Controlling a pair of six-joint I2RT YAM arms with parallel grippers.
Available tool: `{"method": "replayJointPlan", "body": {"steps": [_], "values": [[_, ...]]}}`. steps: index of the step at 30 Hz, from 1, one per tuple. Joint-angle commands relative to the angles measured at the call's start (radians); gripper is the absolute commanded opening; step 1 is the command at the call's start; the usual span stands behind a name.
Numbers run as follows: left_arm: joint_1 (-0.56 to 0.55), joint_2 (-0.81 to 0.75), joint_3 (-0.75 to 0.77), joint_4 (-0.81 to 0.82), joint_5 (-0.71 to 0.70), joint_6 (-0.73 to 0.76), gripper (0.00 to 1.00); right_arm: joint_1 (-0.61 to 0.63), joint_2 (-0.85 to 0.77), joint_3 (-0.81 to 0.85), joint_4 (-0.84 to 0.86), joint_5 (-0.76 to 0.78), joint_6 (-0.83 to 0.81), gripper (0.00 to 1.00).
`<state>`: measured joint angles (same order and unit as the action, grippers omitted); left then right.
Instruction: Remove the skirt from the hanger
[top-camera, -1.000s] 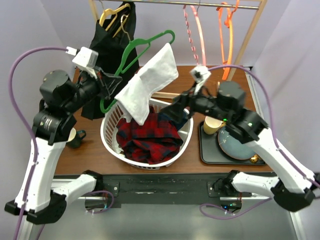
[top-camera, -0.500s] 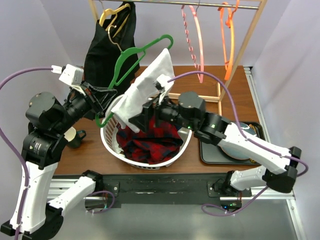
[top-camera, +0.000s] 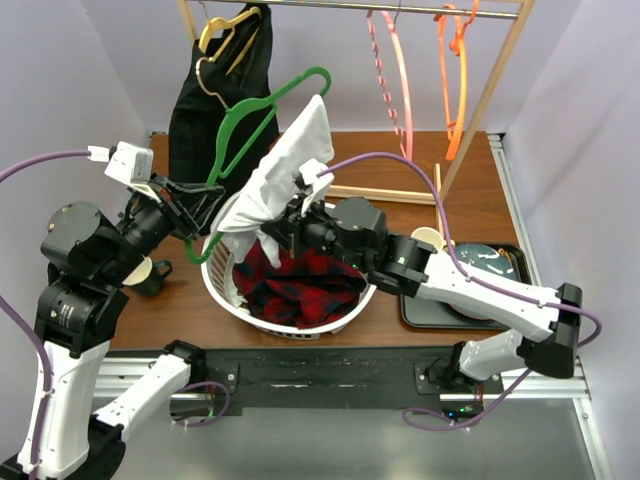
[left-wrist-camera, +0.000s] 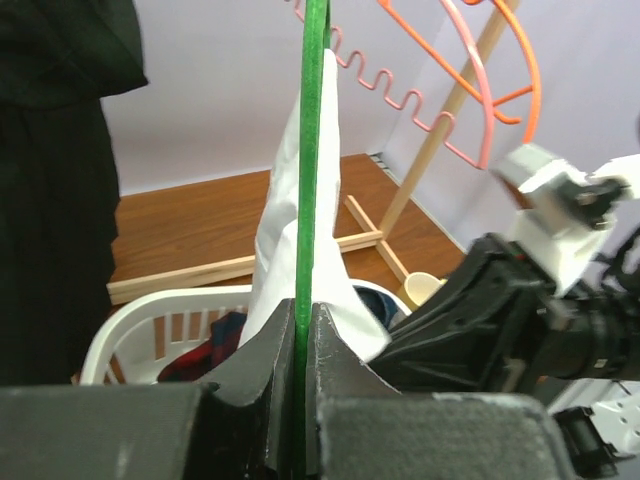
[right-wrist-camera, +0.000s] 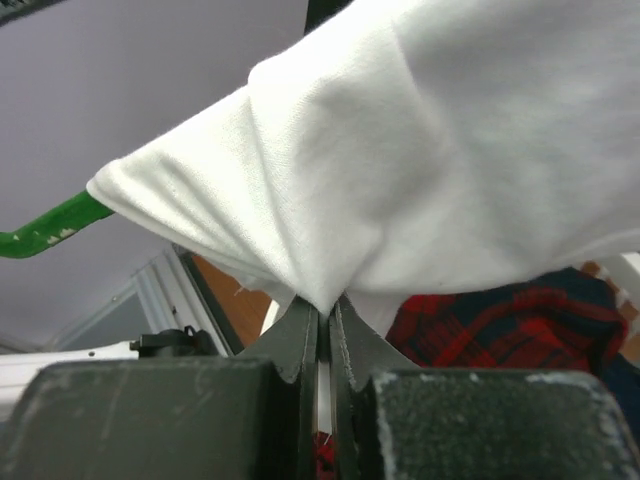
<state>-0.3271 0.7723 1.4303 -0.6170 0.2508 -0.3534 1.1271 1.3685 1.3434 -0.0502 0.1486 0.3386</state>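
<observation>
A white skirt (top-camera: 285, 165) hangs on a green hanger (top-camera: 240, 115), held tilted above the laundry basket. My left gripper (top-camera: 200, 205) is shut on the hanger's lower bar; the left wrist view shows the green bar (left-wrist-camera: 313, 150) pinched between the jaws of that gripper (left-wrist-camera: 303, 320), with the skirt (left-wrist-camera: 280, 230) draped behind. My right gripper (top-camera: 270, 232) is at the skirt's lower end. In the right wrist view this gripper (right-wrist-camera: 324, 310) is shut on a gathered fold of the white skirt (right-wrist-camera: 430, 150), and the hanger's green end (right-wrist-camera: 45, 232) shows at left.
A white laundry basket (top-camera: 215, 275) holding red plaid cloth (top-camera: 300, 280) sits under the skirt. A black garment (top-camera: 215, 90) hangs on the rail at back left, pink (top-camera: 385, 70) and orange hangers (top-camera: 455, 60) at back right. A tray (top-camera: 410, 305) with dishes lies right, a dark mug (top-camera: 155, 275) left.
My right arm swung left from the tray side to the skirt, and its jaws closed on the fabric. The left arm drew the hanger a little left.
</observation>
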Motion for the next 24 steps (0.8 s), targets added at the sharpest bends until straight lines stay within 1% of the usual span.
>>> {"method": "replayJointPlan", "body": {"steps": [1, 3, 6, 13, 18, 24], "values": [[0.000, -0.025, 0.054, 0.050, -0.129, 0.047, 0.00, -0.006, -0.100, -0.033, -0.005, 0.158, -0.038, 0.00], [0.000, -0.025, 0.077, 0.020, -0.197, 0.069, 0.00, -0.006, -0.124, -0.050, -0.023, 0.180, -0.053, 0.00], [0.000, -0.021, 0.116, -0.012, -0.249, 0.093, 0.00, -0.004, -0.178, -0.092, -0.063, 0.178, -0.065, 0.00], [-0.001, -0.007, 0.220, -0.047, -0.312, 0.131, 0.00, -0.006, -0.275, -0.249, -0.171, 0.039, -0.050, 0.00], [0.000, -0.013, 0.259, -0.049, -0.349, 0.142, 0.00, -0.004, -0.299, -0.317, -0.269, 0.031, -0.026, 0.00], [0.000, -0.018, 0.265, -0.046, -0.373, 0.143, 0.00, -0.004, -0.332, -0.389, -0.277, 0.022, -0.003, 0.00]]}}
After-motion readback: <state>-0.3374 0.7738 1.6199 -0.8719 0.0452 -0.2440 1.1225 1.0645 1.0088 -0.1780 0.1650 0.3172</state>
